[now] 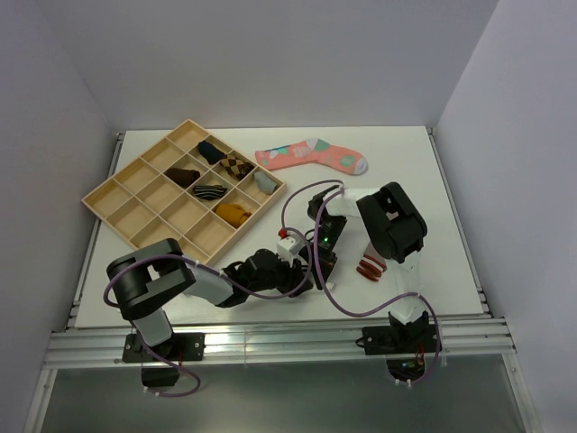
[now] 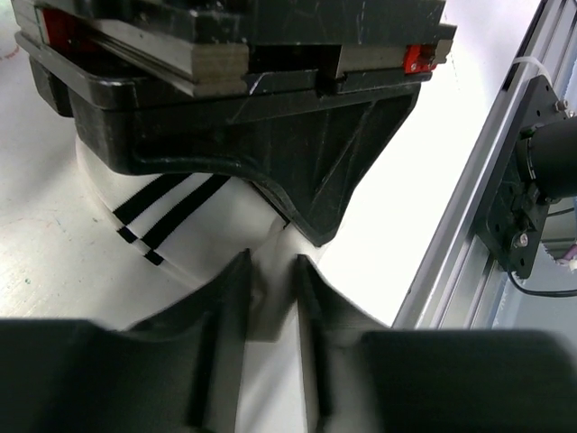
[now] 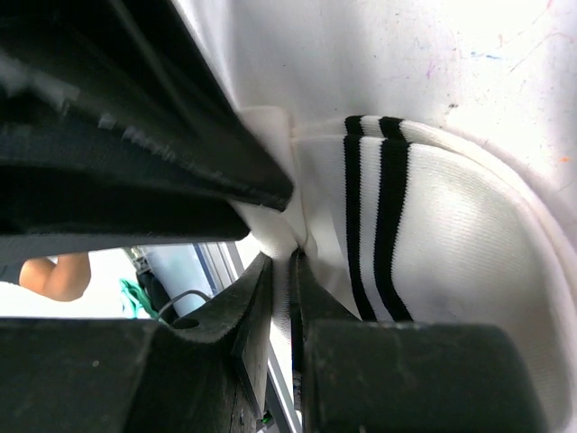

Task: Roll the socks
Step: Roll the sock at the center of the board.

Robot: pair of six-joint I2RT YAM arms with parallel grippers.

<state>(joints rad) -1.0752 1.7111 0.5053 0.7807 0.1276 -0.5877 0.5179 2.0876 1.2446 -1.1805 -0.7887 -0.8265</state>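
Note:
The white ankle sock (image 2: 194,212) with dark cuff stripes lies bunched on the table between both grippers. My left gripper (image 2: 272,262) is closing on a fold of its white fabric. My right gripper (image 3: 281,257) is shut on the edge of the white sock (image 3: 451,225) beside the stripes, and one of its fingers (image 2: 311,212) is close to the left one. From above, the two grippers (image 1: 306,269) meet at the table's front centre and hide this sock. The taupe-brown sock (image 1: 370,268) with red stripes lies rolled just to the right, apart from both grippers.
A coral-pink sock (image 1: 311,155) with teal patches lies at the back centre. A wooden compartment tray (image 1: 117,216) holding several rolled socks sits at the back left. The aluminium rail (image 2: 469,207) at the table's front edge runs close to the grippers.

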